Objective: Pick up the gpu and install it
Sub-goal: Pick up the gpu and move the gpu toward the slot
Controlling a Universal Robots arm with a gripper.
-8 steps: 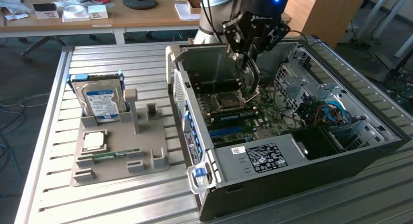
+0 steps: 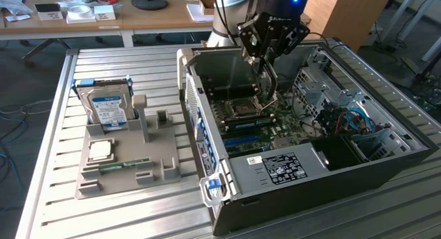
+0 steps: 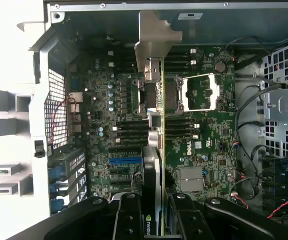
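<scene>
Gripper (image 2: pixel 266 68) closed on gpu (image 3: pixel 156 150): card edge-on, silvery bracket (image 3: pixel 156 40) at one end. Card hangs inside open PC case (image 2: pixel 331 172), above motherboard (image 3: pixel 204 145). Pickup done. Card looks unseated, no slot engaged; install left to do.

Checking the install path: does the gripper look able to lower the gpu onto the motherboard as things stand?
Probably yes. The case is open, the gripper holds the gpu edge-on above the motherboard, and nothing shows between them; the cables lie off to one side.
</scene>
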